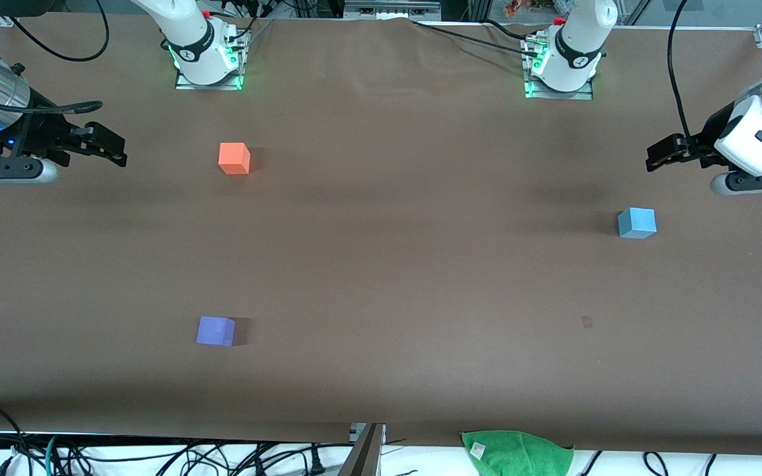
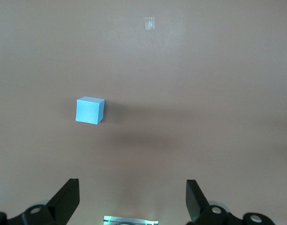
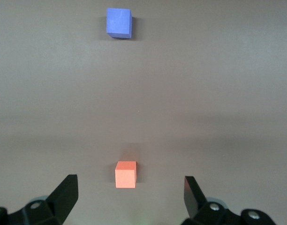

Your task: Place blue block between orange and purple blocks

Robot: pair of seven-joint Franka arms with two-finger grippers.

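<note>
Left gripper [image 1: 652,158] hangs over the brown cloth at the left arm's end of the table, fingers spread wide, nothing between them. The small sky-blue matte cube [image 1: 637,223] sits on the cloth just ahead of those open fingers, apart from them and slightly off their centre line in the left wrist view [image 2: 90,110]. Judged: the arm is parked in a start pose, the cube within easy reach for a first descent.

Right gripper [image 1: 113,149] is up over the right arm's end of the table, likewise fully spread and empty; it waits. The bright orange-red matte cube [image 1: 234,158] lies on the cloth close in front of its fingers, and the violet-purple matte cube [image 1: 215,331] well past it along the same line, nearer the front camera. The gap between the two is bare and looks wide enough for a third cube.

Surface: one brown matte cloth [image 1: 387,264], faintly creased, with a small pale tape mark [image 1: 587,322]. A green towel [image 1: 516,453] hangs at the table's near edge; cables trail below it.
</note>
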